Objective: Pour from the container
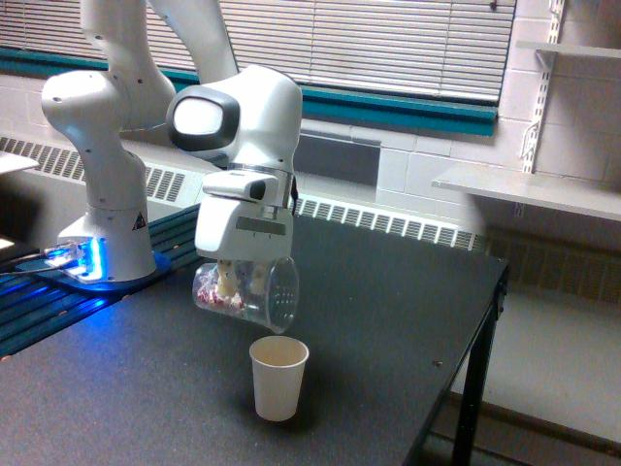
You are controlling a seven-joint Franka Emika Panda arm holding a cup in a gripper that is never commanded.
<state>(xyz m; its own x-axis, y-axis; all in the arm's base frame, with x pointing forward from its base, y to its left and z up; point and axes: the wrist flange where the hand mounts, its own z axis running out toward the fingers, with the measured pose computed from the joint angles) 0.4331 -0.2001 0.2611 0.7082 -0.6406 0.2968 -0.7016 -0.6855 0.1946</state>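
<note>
In the exterior view, the white robot arm's gripper (236, 282) has its fingers clamped on a clear plastic cylindrical cup (247, 291), which is tipped on its side below the hand with its wide rim toward the view's right. Small pinkish pieces sit at its closed end. It hangs just above a cream-white paper cup (278, 377) standing upright on the dark bench (388, 320).

Blinds (388, 44) over teal sill, white block wall, shelves (529, 184) at exterior view's right.
</note>
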